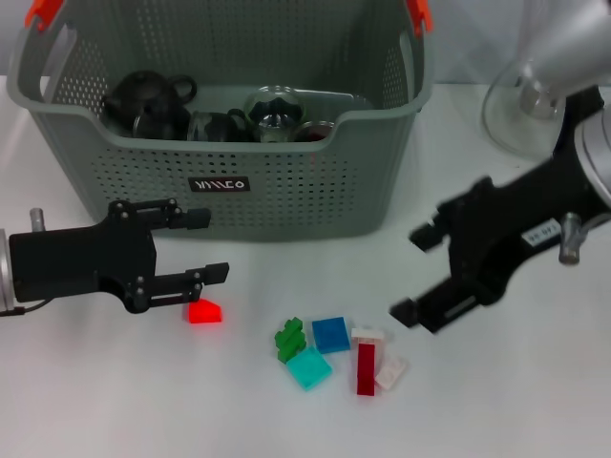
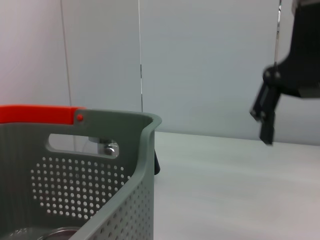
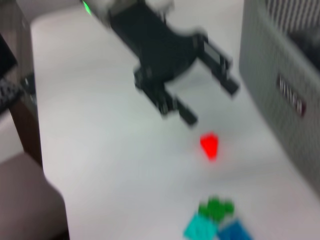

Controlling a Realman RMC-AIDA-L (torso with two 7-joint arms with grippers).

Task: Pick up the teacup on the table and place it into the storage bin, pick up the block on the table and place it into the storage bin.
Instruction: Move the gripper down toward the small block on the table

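The grey-green storage bin (image 1: 286, 191) stands at the back of the table and holds dark tea ware (image 1: 148, 103) and a glass pot (image 1: 277, 110). I see no teacup on the table. A red block (image 1: 203, 312) lies just below and to the right of my left gripper (image 1: 205, 246), which hovers open and empty in front of the bin. More blocks lie in a cluster: green (image 1: 289, 339), blue (image 1: 331, 334), teal (image 1: 309, 367), dark red (image 1: 367, 369). My right gripper (image 1: 410, 274) is open and empty, up and to the right of that cluster.
A pale round stand (image 1: 516, 114) sits at the back right. The left wrist view shows the bin's wall (image 2: 100, 190), its orange handle clip (image 2: 37, 114) and the right gripper (image 2: 267, 107) far off. The right wrist view shows the left gripper (image 3: 212, 105) above the red block (image 3: 210, 146).
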